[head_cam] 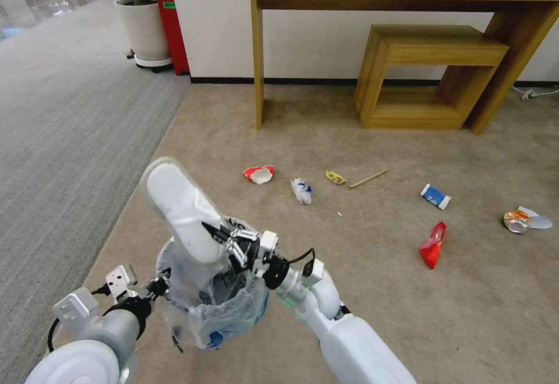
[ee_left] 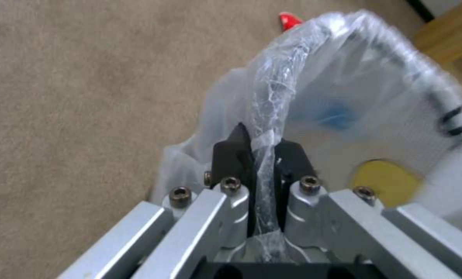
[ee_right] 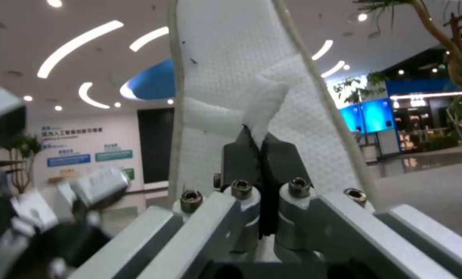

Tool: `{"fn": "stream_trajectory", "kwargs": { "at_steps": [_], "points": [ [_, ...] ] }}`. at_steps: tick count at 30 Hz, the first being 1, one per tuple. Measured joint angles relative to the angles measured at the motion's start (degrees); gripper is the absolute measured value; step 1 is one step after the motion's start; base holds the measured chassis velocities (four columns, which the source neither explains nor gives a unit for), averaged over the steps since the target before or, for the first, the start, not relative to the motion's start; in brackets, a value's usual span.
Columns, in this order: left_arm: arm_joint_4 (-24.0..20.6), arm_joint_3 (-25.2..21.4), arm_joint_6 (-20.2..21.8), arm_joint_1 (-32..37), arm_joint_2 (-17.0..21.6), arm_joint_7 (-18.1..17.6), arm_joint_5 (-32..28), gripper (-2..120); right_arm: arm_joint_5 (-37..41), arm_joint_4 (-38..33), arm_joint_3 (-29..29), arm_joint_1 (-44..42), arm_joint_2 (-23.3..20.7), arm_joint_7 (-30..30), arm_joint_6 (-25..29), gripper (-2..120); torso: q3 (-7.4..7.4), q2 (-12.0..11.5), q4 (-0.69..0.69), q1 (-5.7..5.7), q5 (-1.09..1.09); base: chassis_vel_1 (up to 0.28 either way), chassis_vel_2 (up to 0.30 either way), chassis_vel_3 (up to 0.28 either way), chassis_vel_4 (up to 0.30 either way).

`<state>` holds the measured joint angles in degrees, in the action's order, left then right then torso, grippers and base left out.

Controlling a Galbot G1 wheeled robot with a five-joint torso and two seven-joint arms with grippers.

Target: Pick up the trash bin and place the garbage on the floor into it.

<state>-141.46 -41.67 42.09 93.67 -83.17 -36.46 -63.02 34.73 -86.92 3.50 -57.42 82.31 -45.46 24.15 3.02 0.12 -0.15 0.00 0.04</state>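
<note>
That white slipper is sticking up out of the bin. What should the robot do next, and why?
Probably lower and release it: the right gripper is shut on the slipper, which stands up out of the trash bin that the left gripper holds by its rim.

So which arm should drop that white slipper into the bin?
The right. Its pincer is shut on the white fabric slipper, right above the bag-lined round trash bin. The left pincer is busy gripping the bin's rim.
</note>
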Motion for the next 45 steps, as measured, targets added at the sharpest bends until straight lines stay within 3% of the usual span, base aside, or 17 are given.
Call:
{"fn": "stream_trajectory", "kwargs": {
  "at_steps": [6,18,25,27,32,34,40,43,44,45],
  "points": [
    [-0.55,1.31,-0.31,-0.07,-0.08,-0.06,0.43,3,-0.41,1.01,0.13,-0.08,0.37,0.27,0.35,3,0.0,0.0,0.0,0.0,0.0,0.0,0.0,0.0,0.0],
    [0.78,1.46,-0.05,-0.79,0.37,0.18,0.22,3,-0.05,-1.78,-0.41,-0.62,-0.87,1.01,-0.6,46,0.0,0.0,0.01,0.0,0.0,0.0,0.0,0.0,0.0],
    [2.3,-0.42,0.32,-1.63,1.0,0.87,-0.25,3,0.15,-7.67,-3.17,-1.82,-2.98,6.16,-1.62,71,0.0,0.0,0.01,0.0,0.01,0.0,0.0,0.0,0.0],
    [3.45,-2.17,0.32,-2.59,1.79,0.89,-0.99,3,0.15,-11.5,-5.59,-2.95,-4.35,11.04,-3.08,81,0.0,0.0,0.02,0.0,0.01,0.0,0.0,0.0,0.0],
    [4.9,-3.79,0.27,-3.66,2.69,1.21,-1.32,3,0.57,-15.43,-10.81,-5.17,-5.82,13.96,-4.52,95,0.0,0.0,0.0,0.0,0.01,0.0,0.0,0.0,0.0],
    [5.8,-4.67,0.24,-4.2,2.7,1.72,-1.06,3,0.41,-17.61,-15.73,-7.8,-6.26,14.82,-4.81,99,0.0,0.0,0.0,0.0,0.01,0.0,0.0,0.0,0.0],
    [6.47,-6.2,0.19,-4.51,2.61,3.1,-0.84,3,-5.67,-22.17,-25.79,-15.09,-5.38,23.56,-7.75,100,0.0,0.0,0.01,0.0,0.03,0.0,0.0,0.0,0.0],
    [6.57,-7.56,0.15,-4.3,2.57,4.0,-0.6,3,-11.05,-25.63,-31.3,-19.95,-4.67,30.01,-11.97,100,-0.01,0.0,0.0,0.0,0.01,0.0,0.0,0.0,0.0],
    [6.65,-8.46,0.15,-4.19,2.54,4.58,-0.76,3,-14.4,-27.72,-33.92,-22.58,-4.41,35.23,-15.09,100,0.0,0.0,0.01,0.0,0.01,0.0,0.0,0.0,0.0],
    [6.65,-8.46,0.15,-4.19,2.54,4.58,-0.76,3,-14.4,-27.72,-33.92,-22.58,-4.41,35.23,-15.09,100,0.0,0.0,0.01,0.0,0.01,0.0,0.0,0.0,0.0]
  ]
}}
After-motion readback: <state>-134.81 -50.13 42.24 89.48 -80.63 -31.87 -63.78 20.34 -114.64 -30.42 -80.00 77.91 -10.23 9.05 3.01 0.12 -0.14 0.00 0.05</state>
